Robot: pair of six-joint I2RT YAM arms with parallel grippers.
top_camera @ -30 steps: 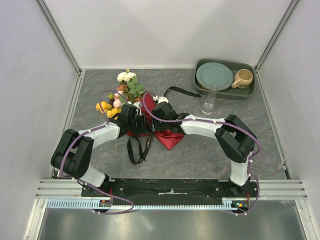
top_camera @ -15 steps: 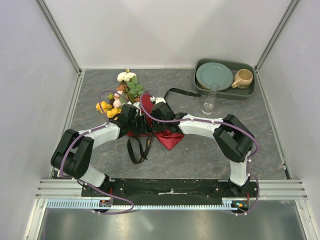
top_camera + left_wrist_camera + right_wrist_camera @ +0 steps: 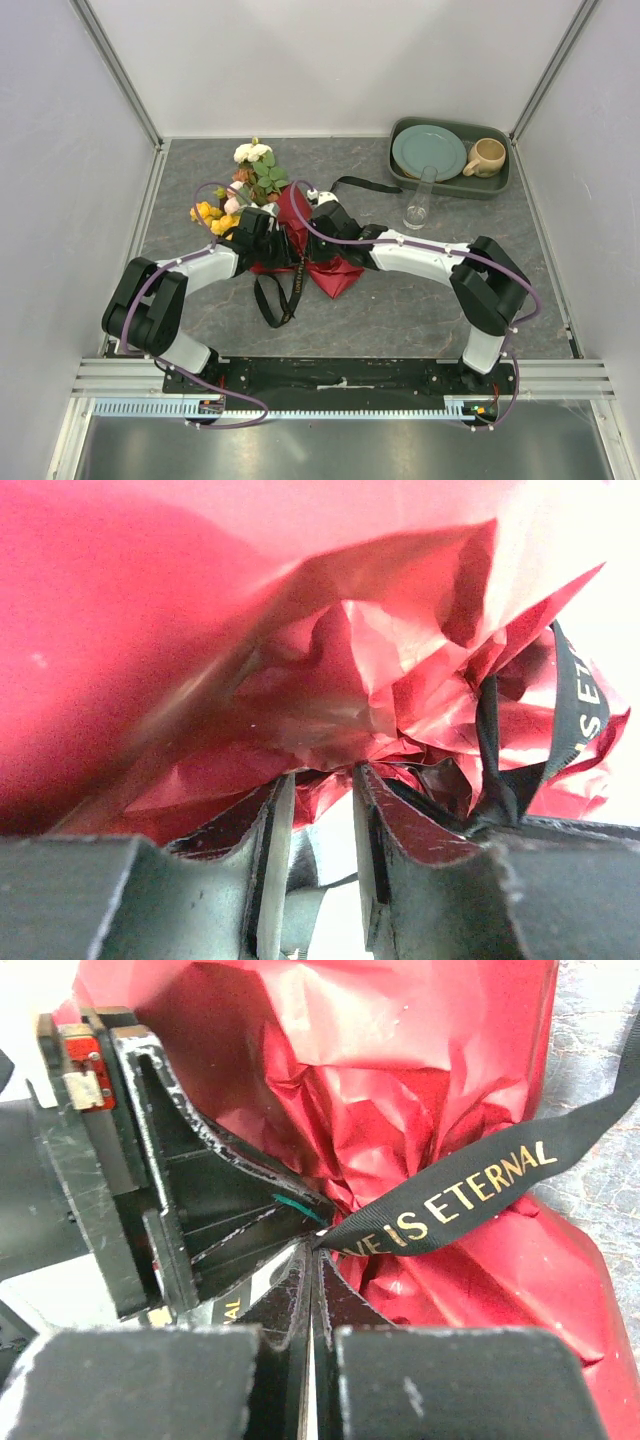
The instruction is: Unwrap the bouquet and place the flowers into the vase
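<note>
Logging the bouquet (image 3: pixel 292 212) lying on its side on the grey table (image 3: pixel 400 300), left of centre, with the flowers (image 3: pixel 252 170) pointing toward the far left and the dark red wrapping paper (image 3: pixel 335 275) spreading toward the near right. Finding both arms reaching in over the wrapped middle, one from each side. Gripping with the left gripper (image 3: pixel 320 775) at a narrow setting: seeing in the left wrist view a slim gap between the two fingers (image 3: pixel 400 845), with crumpled red paper bunching right at the tips and pinching in at the gathered waist of the wrap. Clamping with the right gripper (image 3: pixel 313 1250) fully closed, jaws pressing flat together on the black ribbon (image 3: pixel 470 1185). Reading gold letters "IS ETERNAL" on the band running from those tips over the paper toward the right of that view. Noting in the top view one ribbon loop trailing on the table near of the bouquet, and another tail lying to its far right, toward a dark green tray (image 3: pixel 450 190). Recording the clear glass vase (image 3: pixel 420 200) standing upright to the right of the bouquet, well apart from it, just near of the tray. Noting a green plate (image 3: pixel 428 152) and a beige mug (image 3: pixel 487 157) sitting in that tray at the far right.
</note>
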